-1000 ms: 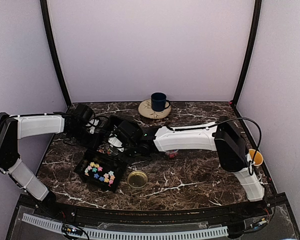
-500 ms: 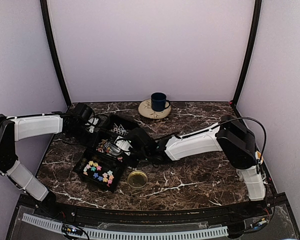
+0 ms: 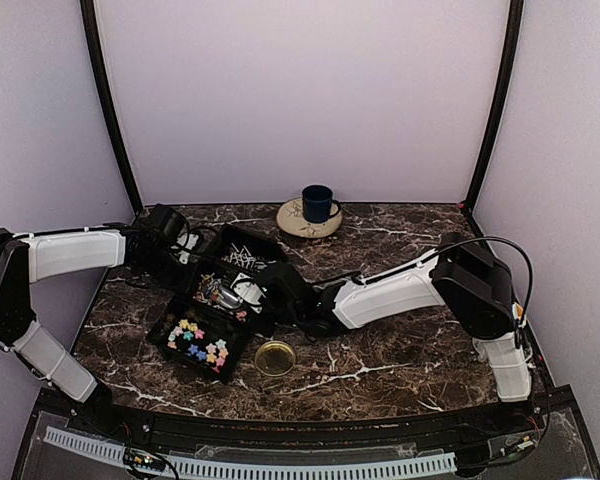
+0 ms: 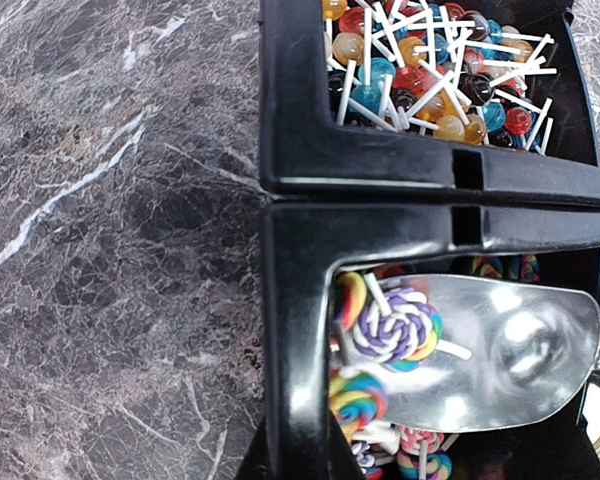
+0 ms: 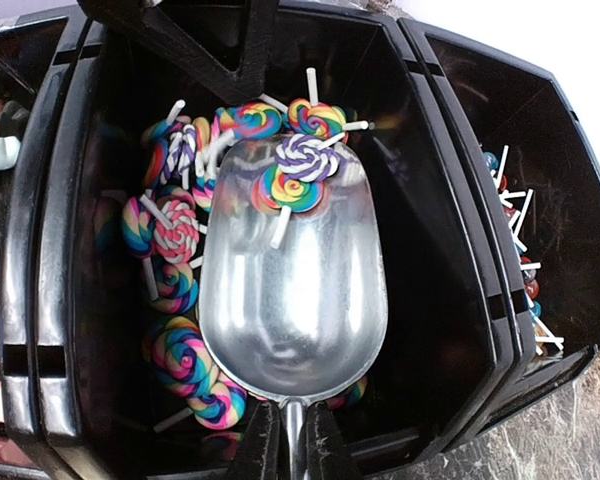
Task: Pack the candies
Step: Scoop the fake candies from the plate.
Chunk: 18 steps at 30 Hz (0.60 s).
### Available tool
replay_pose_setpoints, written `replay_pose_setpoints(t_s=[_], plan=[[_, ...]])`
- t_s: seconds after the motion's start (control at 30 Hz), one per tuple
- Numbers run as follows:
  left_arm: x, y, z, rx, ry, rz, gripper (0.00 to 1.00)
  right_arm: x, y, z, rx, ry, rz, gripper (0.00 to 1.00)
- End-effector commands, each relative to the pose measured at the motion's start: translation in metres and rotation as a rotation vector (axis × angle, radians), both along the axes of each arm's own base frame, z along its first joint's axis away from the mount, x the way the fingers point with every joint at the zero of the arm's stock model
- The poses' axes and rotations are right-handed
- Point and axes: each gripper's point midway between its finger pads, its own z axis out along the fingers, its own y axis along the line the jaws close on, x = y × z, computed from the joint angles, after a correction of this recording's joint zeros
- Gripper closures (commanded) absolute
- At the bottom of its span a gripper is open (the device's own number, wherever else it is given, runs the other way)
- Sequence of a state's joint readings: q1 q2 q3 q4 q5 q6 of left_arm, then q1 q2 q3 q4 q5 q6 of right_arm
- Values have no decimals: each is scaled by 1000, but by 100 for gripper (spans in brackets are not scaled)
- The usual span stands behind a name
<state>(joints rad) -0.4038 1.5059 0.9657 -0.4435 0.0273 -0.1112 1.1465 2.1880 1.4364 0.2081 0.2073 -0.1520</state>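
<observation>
The candies lie in a black three-part tray (image 3: 161,337). Pastel star pieces (image 3: 198,343) fill the near part, swirl lollipops (image 5: 175,225) the middle part, and small round lollipops on white sticks (image 4: 430,70) the far part. My right gripper (image 5: 293,440) is shut on the handle of a metal scoop (image 5: 292,290). The scoop lies in the middle part with two swirl lollipops (image 5: 295,170) on its front lip. My left gripper (image 4: 292,445) is shut on the tray's outer wall (image 4: 298,330) at the middle part. The small clear jar does not show.
A gold lid (image 3: 275,357) lies on the marble table just right of the tray's near end. A blue mug (image 3: 317,204) stands on a round plate (image 3: 293,225) at the back. An orange cup (image 3: 511,315) stands at the right edge.
My right gripper has turned a little, keeping the scoop in the tray's middle part among the swirl lollipops. My left gripper has stayed on the tray wall.
</observation>
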Motion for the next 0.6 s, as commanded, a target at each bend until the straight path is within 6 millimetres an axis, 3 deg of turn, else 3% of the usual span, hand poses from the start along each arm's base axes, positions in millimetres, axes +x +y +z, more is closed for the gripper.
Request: replay_pose_setpoints(t_s=[0.0,0.23,0.57], plan=[[26,-44,63,-193,-208,-100,100,8,1,10,73,-42,-57,100],[27,-44,62,-194,-206,-97,100,7,-6,18,137,-79,-70,100],[26,-45,61,-201,-200,-101,100,9,1,17,145,-67,-71,100]])
